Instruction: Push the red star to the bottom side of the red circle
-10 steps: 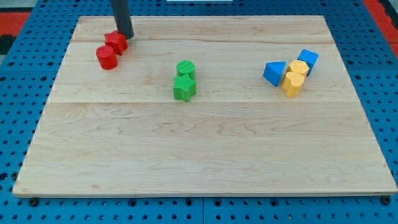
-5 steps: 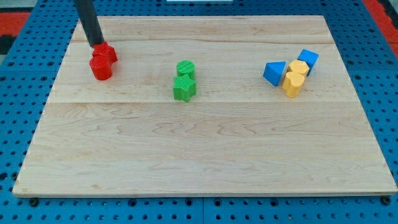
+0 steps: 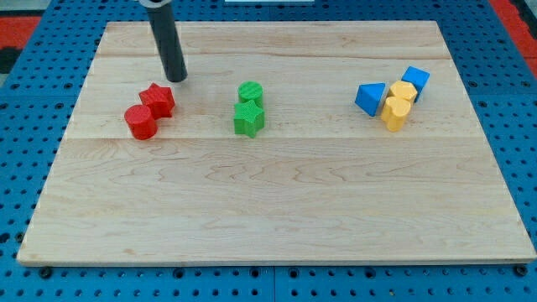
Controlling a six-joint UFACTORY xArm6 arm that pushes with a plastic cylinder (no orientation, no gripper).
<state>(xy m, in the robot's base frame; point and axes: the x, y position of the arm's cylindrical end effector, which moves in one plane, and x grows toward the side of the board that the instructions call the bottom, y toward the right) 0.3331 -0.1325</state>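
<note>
The red star (image 3: 158,100) lies on the wooden board's left part, touching the red circle (image 3: 140,122), which sits just below and to the left of it. My tip (image 3: 177,78) stands just above and to the right of the red star, a small gap away from it.
A green circle (image 3: 250,91) and a green star (image 3: 248,118) sit together near the board's middle. At the right are a blue triangle (image 3: 370,97), a blue cube (image 3: 415,79) and two yellow blocks (image 3: 397,104). The board (image 3: 277,210) lies on a blue pegboard.
The red star and red circle have shifted down the board and slightly right. My tip swung from the star's upper left to its upper right.
</note>
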